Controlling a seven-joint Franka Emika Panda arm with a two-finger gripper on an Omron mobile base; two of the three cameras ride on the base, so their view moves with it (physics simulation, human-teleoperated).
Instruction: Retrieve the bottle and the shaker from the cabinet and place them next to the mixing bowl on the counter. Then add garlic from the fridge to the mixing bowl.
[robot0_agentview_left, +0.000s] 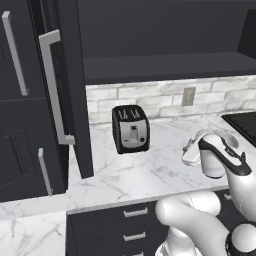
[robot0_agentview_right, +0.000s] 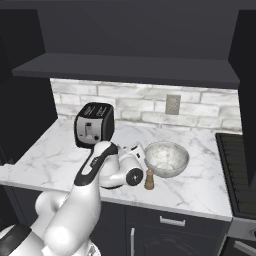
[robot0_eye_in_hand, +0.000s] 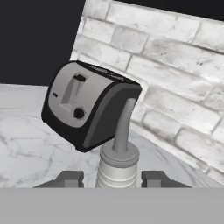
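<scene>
Creamy-white bottle (robot0_eye_in_hand: 117, 168) with thin grey nozzle stands clamped between the tool (robot0_eye_in_hand: 113, 179) tips.

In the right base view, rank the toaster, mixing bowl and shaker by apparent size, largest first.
1. Toaster and mixing bowl: near alike. The toaster is taller, the bowl wider, and the toaster sits farther back, so I won't rank them.
2. Shaker: clearly the smallest, standing just in front of the bowl.

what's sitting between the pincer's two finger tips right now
The bottle stands between the pincer's finger tips, nozzle up, in the hand view; the toaster sits beyond it.
</scene>
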